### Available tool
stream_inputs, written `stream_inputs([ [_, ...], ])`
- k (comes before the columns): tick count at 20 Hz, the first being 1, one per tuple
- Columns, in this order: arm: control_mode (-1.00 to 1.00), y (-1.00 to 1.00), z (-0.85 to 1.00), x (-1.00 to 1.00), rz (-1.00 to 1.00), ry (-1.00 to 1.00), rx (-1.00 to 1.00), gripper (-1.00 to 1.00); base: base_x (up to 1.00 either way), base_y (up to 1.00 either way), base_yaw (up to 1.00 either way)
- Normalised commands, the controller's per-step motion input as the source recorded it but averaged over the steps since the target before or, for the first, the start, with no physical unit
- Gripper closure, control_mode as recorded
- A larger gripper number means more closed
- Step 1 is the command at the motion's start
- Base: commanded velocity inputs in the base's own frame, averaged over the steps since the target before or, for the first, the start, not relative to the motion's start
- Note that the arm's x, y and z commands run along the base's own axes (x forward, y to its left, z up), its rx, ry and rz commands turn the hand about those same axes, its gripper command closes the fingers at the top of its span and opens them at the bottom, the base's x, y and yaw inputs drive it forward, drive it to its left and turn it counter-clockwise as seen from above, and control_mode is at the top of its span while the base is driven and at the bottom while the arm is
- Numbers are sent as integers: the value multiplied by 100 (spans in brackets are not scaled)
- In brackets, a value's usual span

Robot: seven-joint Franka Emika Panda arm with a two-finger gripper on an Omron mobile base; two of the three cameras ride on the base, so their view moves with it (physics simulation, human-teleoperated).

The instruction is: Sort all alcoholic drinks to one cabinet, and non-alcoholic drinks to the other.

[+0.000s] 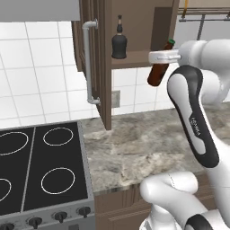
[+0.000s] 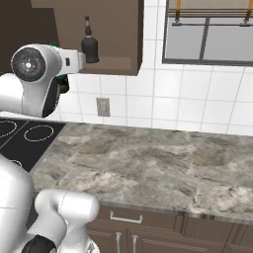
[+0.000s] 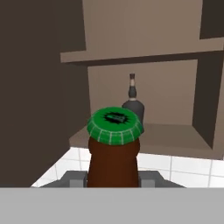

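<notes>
I had the gripper (image 3: pixel 113 177) pinched around the brown beer bottle (image 1: pixel 159 72), holding it tilted just below the open cabinet (image 1: pixel 134 59) so it could join the black bottle (image 1: pixel 119 41) already standing on the bottom shelf.

Even, diffuse rendered light in all views; no single source evident. White wall tiles (image 1: pixel 40 58) read bright, without glare. Cabinet (image 3: pixel 144 48) interior dimmer, its door side nearly black in the hand view. Soft shading under the cabinet floor; faint sheen on the arm (image 1: pixel 197 121). Marble counter (image 2: pixel 148 163) mottled, slightly soft. All pictures low-resolution, edges a little fuzzy; no visible edge distortion.
</notes>
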Motion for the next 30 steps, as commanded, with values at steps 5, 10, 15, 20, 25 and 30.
stream_inputs([
  [5,-100,0,1,32,0,0,-1,100,0,0,0],
  [10,-100,0,0,38,0,2,-2,100,0,0,0],
  [15,-100,0,2,38,0,1,-5,100,0,0,0],
  [20,-100,-2,5,38,0,1,-5,100,0,0,0],
  [25,-100,-4,5,34,0,0,-6,100,0,0,0],
  [30,-100,-2,3,33,-1,0,-5,100,0,0,0],
])
